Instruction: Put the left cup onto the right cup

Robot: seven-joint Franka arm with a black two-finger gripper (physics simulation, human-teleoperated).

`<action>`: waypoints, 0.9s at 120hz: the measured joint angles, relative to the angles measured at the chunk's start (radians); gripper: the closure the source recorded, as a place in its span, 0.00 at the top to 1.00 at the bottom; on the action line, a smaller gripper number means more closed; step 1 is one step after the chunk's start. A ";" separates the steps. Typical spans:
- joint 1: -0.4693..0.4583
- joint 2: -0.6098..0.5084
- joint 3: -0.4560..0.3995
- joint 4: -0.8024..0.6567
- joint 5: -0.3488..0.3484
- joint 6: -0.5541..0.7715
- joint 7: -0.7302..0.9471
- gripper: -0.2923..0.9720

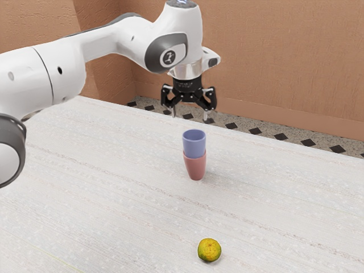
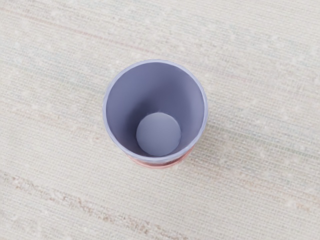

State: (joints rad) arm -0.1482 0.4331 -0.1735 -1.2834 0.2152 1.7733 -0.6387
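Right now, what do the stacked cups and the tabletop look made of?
Purple cup: likely plastic, matte; thin even wall, flat colour, no glare. Pink cup beneath it: same look, probably plastic. Table: pale, streaked grain, maybe whitewashed wood or laminate; unclear.

A small round citrus fruit (image 1: pixel 209 249) sits on the worktop (image 1: pixel 102 187), close to the exterior view's lower edge and a little right of its middle. Its peel is mottled yellow-green, and it casts a faint shadow on the surface beside it. The worktop is pale and off-white, with a fine grainy weave and thin brownish streaks running across it. Behind its far edge runs a speckled floor strip (image 1: pixel 267 132) with black diamond tiles, below a terracotta wall (image 1: pixel 284 51).
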 joint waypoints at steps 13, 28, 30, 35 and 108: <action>0.001 -0.050 0.023 -0.040 0.002 0.001 0.040 0.77; 0.001 -0.112 0.034 -0.090 0.002 0.002 0.093 0.77; 0.001 -0.119 0.034 -0.097 0.002 0.002 0.100 0.77; 0.000 -0.135 0.040 -0.111 0.002 0.002 0.118 0.77; 0.002 -0.341 0.069 -0.295 -0.008 0.008 0.306 0.77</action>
State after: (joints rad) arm -0.1458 0.0925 -0.1041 -1.5788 0.2068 1.7811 -0.3323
